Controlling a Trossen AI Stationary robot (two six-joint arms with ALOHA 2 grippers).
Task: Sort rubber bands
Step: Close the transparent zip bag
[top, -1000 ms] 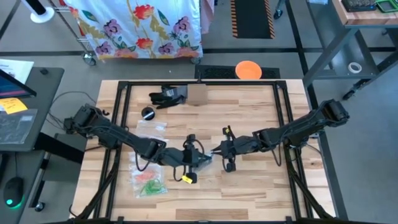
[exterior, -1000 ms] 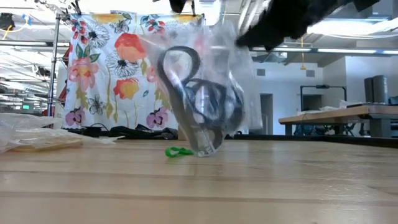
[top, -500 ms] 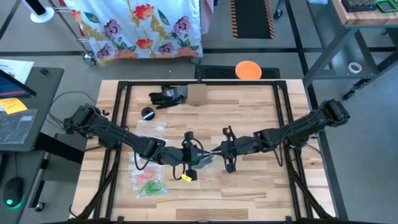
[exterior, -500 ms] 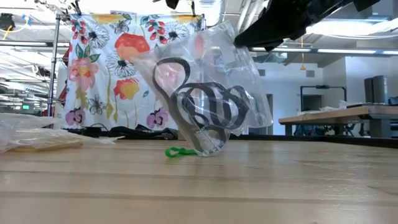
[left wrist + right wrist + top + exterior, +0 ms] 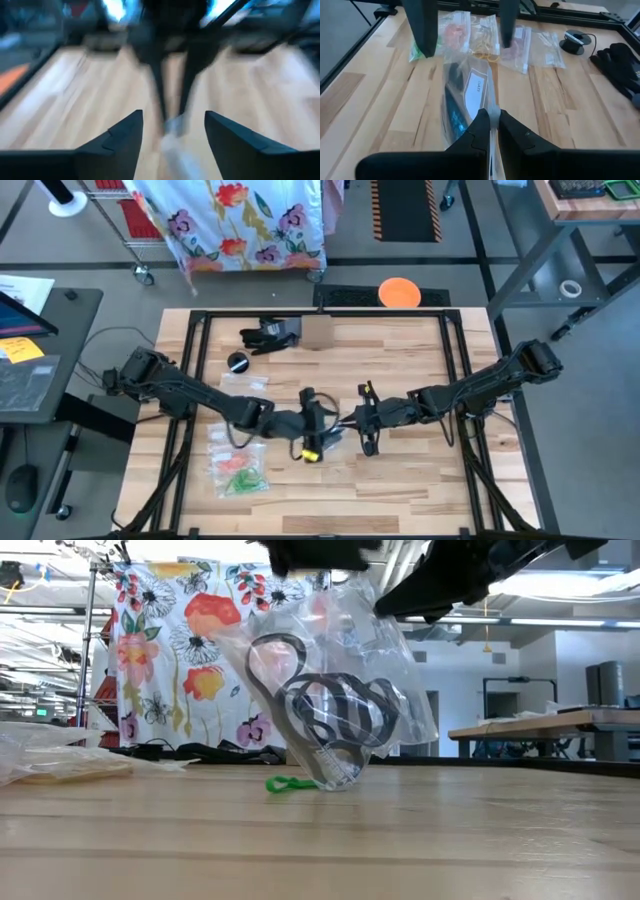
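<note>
Clear bag (image 5: 335, 700) of dark bands (image 5: 330, 710) being held upright at mid-bench, top edge pinched by right gripper (image 5: 492, 131). Left gripper (image 5: 172, 131) being held spread, just beside bag mouth. Green band (image 5: 287, 783) lying at bag's foot, nearer left arm.

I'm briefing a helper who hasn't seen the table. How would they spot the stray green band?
At the table's middle, the right hand holds up a clear bag of black bands. The green band lies loose on the wood by the bag's lower corner, the only band outside a bag.
</note>
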